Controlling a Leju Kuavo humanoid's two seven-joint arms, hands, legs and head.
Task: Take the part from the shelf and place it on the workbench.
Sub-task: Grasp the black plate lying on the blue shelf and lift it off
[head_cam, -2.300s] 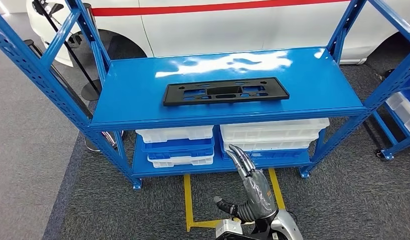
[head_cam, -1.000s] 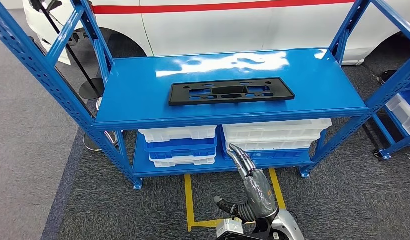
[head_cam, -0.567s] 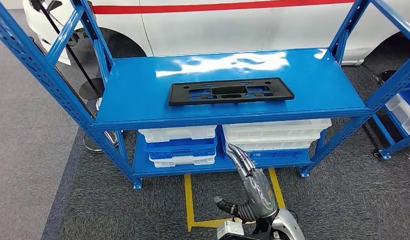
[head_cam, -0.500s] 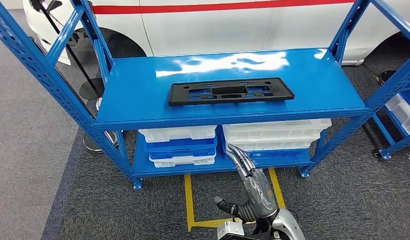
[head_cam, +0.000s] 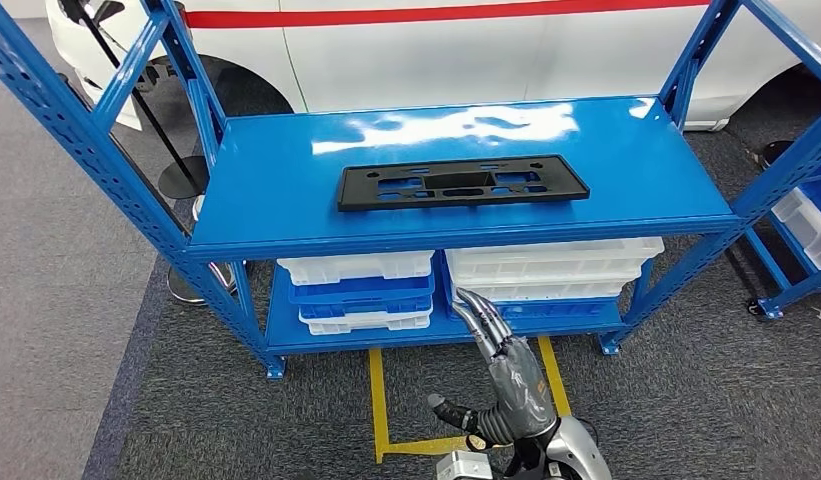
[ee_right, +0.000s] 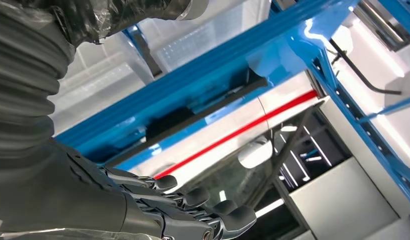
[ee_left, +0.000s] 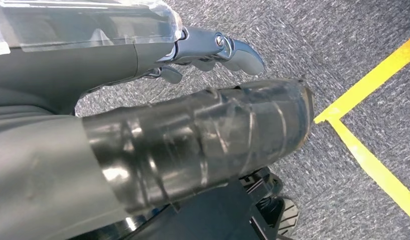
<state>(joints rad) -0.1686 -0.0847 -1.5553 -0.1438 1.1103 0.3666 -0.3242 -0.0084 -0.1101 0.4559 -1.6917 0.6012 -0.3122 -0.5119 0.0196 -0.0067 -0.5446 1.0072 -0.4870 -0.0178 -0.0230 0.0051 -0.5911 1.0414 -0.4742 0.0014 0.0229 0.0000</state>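
Black plastic part (head_cam: 462,182) lay flat mid-shelf on the blue rack's top shelf (head_cam: 286,215), untouched. Right hand (head_cam: 508,372) was raised below the shelf's front edge, fingers (head_cam: 481,315) extended and apart, thumb out, holding nothing. Left hand (ee_left: 193,145) hung over grey carpet beside yellow floor tape (ee_left: 372,165), holding nothing; couldn't tell its finger state. White and blue bins (head_cam: 361,290) stacked on lower shelf

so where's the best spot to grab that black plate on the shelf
Probably its near long edge, around the middle. The black plate lies flat and lengthwise on the shelf, thin and full of cut-outs, so fingers could hook the edge. Come from the front and above; the right hand is low and open in front.
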